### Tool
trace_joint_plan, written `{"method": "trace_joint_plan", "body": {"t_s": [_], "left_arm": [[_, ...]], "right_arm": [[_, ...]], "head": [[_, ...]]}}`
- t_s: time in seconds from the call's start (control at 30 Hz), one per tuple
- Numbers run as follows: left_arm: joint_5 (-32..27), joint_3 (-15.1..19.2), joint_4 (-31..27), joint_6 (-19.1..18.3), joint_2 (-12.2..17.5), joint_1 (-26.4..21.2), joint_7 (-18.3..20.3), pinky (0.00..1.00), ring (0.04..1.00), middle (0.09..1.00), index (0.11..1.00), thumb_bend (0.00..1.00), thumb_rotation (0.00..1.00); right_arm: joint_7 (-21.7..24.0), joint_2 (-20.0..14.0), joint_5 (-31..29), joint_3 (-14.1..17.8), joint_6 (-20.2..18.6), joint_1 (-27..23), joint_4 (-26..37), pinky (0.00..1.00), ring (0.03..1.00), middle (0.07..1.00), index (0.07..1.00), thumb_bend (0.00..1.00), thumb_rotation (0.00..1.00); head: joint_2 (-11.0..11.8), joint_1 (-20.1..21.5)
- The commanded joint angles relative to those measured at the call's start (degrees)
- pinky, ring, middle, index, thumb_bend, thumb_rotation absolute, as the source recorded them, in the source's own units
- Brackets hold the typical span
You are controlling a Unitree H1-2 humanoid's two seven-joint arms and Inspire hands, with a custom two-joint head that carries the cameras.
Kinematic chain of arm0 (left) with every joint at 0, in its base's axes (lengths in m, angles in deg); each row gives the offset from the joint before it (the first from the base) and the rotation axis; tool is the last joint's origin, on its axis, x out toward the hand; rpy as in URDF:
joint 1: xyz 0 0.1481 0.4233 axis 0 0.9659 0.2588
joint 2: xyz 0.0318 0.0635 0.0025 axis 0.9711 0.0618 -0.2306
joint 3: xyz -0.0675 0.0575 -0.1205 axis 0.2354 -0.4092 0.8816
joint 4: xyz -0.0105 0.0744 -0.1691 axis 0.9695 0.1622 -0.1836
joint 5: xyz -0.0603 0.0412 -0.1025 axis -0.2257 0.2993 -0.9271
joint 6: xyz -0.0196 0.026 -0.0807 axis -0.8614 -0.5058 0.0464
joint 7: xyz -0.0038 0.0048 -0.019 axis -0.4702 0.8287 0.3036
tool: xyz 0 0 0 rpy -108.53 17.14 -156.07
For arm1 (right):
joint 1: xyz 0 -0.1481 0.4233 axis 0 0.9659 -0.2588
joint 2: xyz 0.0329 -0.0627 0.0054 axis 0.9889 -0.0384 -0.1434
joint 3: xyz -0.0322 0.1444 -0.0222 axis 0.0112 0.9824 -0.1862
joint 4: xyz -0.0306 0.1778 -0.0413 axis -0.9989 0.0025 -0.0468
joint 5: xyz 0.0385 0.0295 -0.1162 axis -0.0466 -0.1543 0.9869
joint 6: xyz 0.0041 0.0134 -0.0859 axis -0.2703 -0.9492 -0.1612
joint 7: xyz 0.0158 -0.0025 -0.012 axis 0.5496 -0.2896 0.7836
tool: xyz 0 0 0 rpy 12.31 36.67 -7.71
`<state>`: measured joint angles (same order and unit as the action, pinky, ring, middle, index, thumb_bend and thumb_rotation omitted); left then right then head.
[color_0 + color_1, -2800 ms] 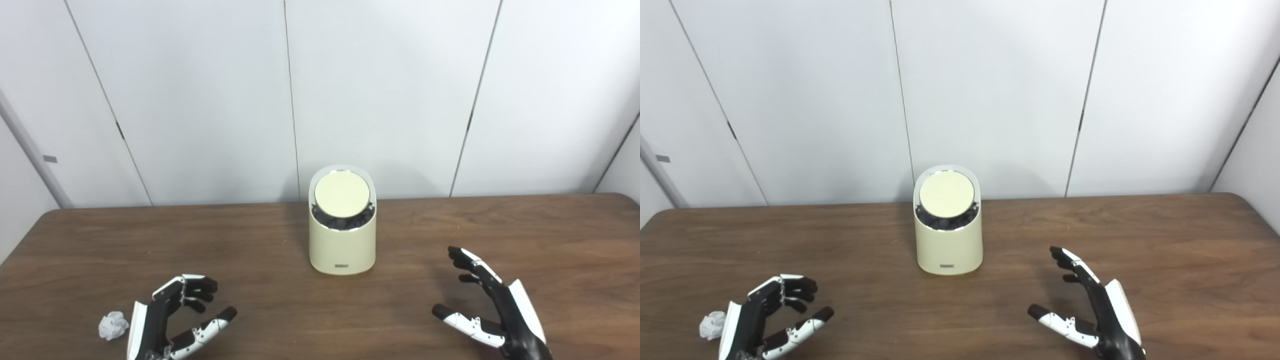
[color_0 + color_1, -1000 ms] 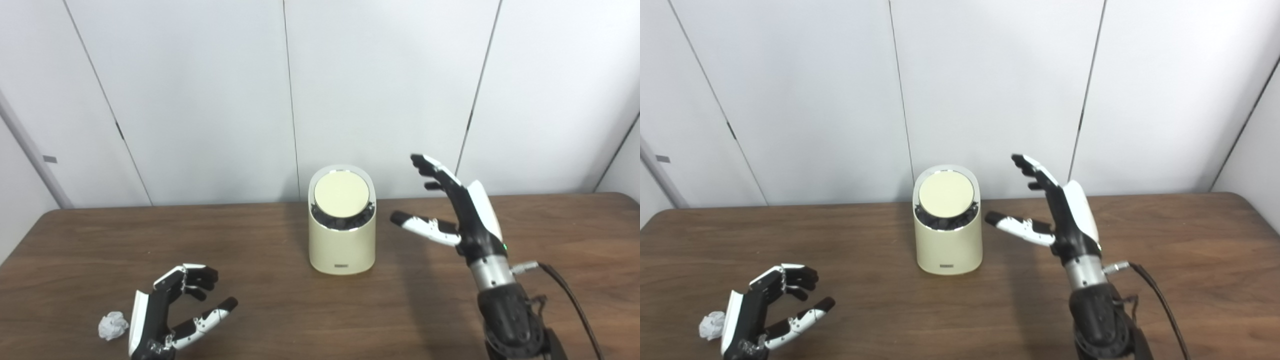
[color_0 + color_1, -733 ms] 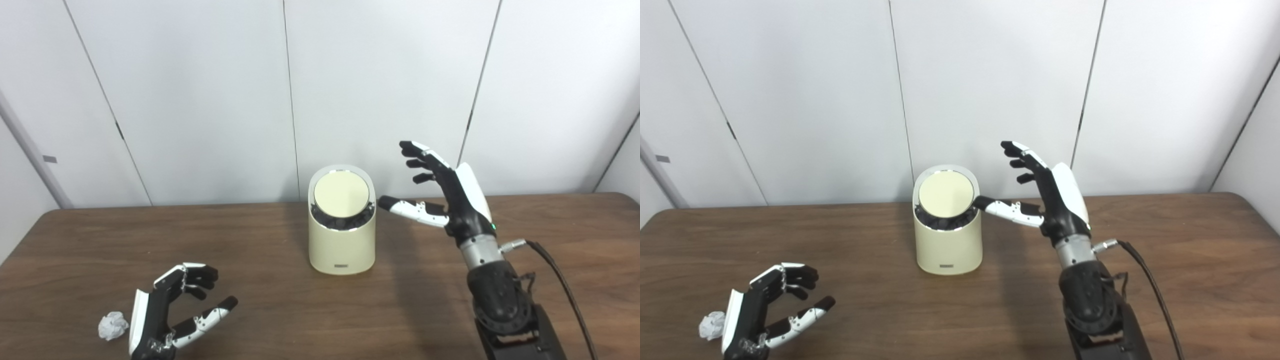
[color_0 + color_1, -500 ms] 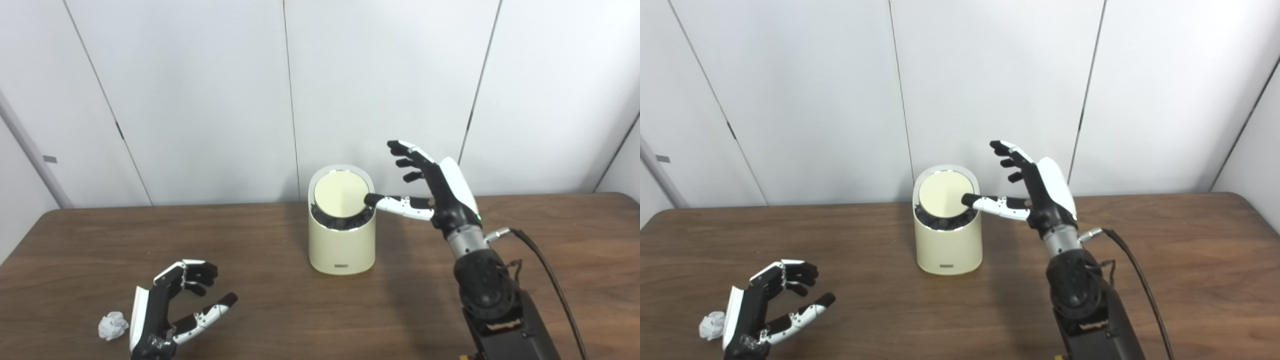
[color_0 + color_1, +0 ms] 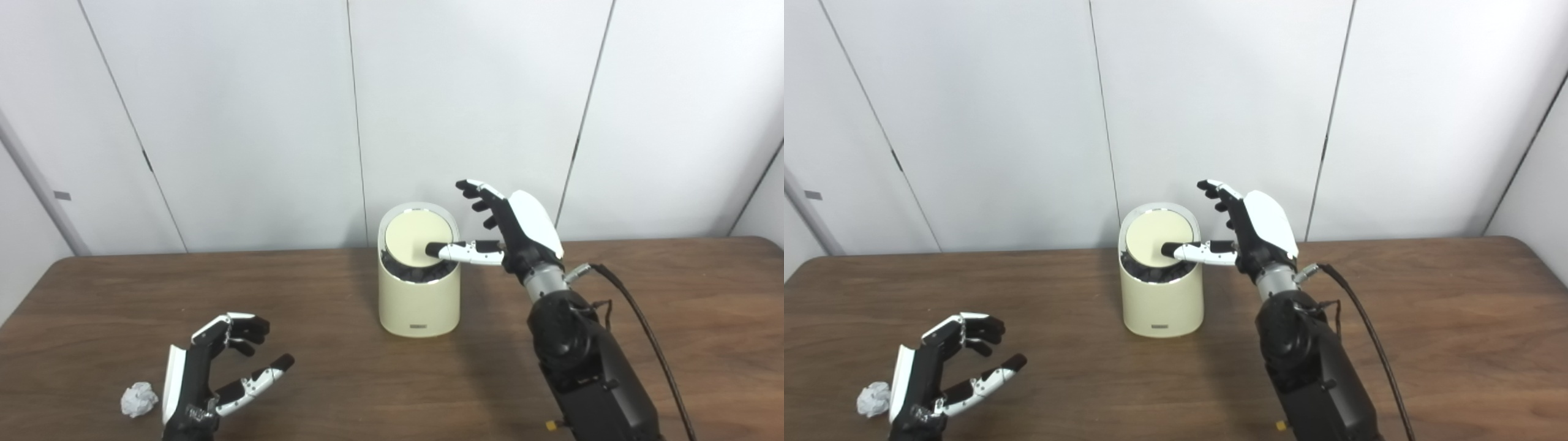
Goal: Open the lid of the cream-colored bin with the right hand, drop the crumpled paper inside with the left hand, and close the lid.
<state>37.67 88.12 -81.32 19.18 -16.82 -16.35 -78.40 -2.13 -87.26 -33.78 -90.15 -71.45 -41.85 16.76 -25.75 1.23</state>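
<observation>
Cream bin (image 5: pixel 419 300): upright on the table (image 5: pixel 674 294), its round lid (image 5: pixel 411 239) not yet open.
Right hand (image 5: pixel 514 229): fingers spread, thumb tip over the lid's right edge.
Advice: press the lid rim squarely and don't shove the bin.
Paper (image 5: pixel 138 399): well left of the bin, nearer the camera, just outside the left hand (image 5: pixel 205 376), whose curled, parted fingers hold nothing.

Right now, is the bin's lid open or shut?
Shut: the round lid sits tilted in the bin's top; the right hand's thumb reaches over it.
</observation>
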Motion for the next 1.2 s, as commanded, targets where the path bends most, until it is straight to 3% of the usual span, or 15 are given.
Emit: {"method": "trace_joint_plan", "body": {"t_s": [0.0,0.2,0.57,0.77,1.17], "left_arm": [[0.9,-0.79,2.62,1.86,-1.02,0.25,-1.08,0.44,0.538,0.564,0.552,0.8,0.14],[1.43,-0.99,2.25,1.45,-1.23,0.32,-1.29,0.45,0.541,0.567,0.554,0.8,0.15],[1.52,-1.02,1.01,0.53,-1.6,0.58,-1.1,0.44,0.537,0.567,0.553,0.8,0.15],[2.11,-1.01,0.14,-0.07,-1.63,0.8,-1.06,0.43,0.53,0.562,0.55,0.8,0.12],[1.69,-0.97,0.95,1.03,-1.34,0.69,-1.06,0.43,0.532,0.565,0.55,0.8,0.12]], "right_arm": [[-0.62,0.29,1.13,-0.18,-0.83,-3.49,0.41,0.64,0.784,0.829,0.845,0.92,0.55],[-1.08,0.93,1.69,-0.83,-2.53,-4.71,-1.04,0.64,0.791,0.832,0.846,0.93,0.52],[-2.87,0.53,1.83,-2.14,-1.55,-6.48,-5.64,0.63,0.778,0.827,0.837,0.95,0.48],[-4.65,0.38,1.99,-2.43,-1.4,-6.25,-7.35,0.62,0.773,0.817,0.82,0.98,0.32],[-5.89,-0.77,3.2,-3.96,-1.13,-5.75,-7.18,0.59,0.752,0.804,0.814,0.96,0.13]], "head": [[-0.02,0.01],[0.07,-0.09],[-0.17,-0.23],[-0.33,-0.11],[-0.59,0.06]]}}
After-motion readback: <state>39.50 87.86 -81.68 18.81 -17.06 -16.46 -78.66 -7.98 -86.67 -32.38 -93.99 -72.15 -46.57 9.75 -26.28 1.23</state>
